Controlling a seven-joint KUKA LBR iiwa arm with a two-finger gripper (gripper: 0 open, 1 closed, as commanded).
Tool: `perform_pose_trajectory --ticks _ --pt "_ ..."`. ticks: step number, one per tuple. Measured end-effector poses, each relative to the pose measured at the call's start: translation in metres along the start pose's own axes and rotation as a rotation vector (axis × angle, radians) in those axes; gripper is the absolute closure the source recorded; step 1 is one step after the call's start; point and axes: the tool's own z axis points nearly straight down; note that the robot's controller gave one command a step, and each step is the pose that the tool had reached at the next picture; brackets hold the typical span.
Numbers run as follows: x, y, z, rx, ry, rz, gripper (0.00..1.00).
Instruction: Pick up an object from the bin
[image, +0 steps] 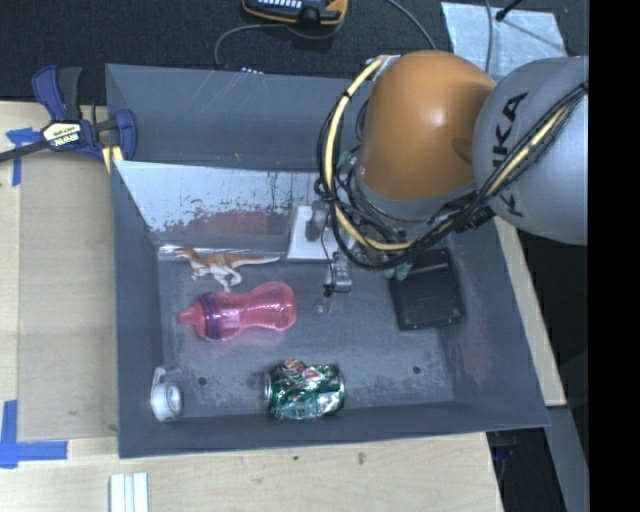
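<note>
My gripper (336, 282) hangs below the arm's wrist over the middle of the bin floor, with nothing seen in it. A pink baby bottle (245, 312) lies on its side just left of it, cap end pointing left. A small tan toy dinosaur (215, 262) lies above the bottle, near the back wall. To the right of the gripper, a flat black rectangular object (428, 292) rests on the floor, partly under the arm's cables.
A crushed green can (305, 390) lies near the front wall, below the gripper. A small clear capped piece (165, 398) sits in the front left corner. The arm's orange cover and cables hide the bin's back right part.
</note>
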Motion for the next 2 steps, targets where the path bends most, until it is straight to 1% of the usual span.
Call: perform_pose_trajectory --ticks 1,2 --pt "-0.001 0.0 -0.005 -0.001 -0.009 0.002 0.0" --pt "-0.011 0.015 0.044 -0.001 -0.012 -0.074 0.0"
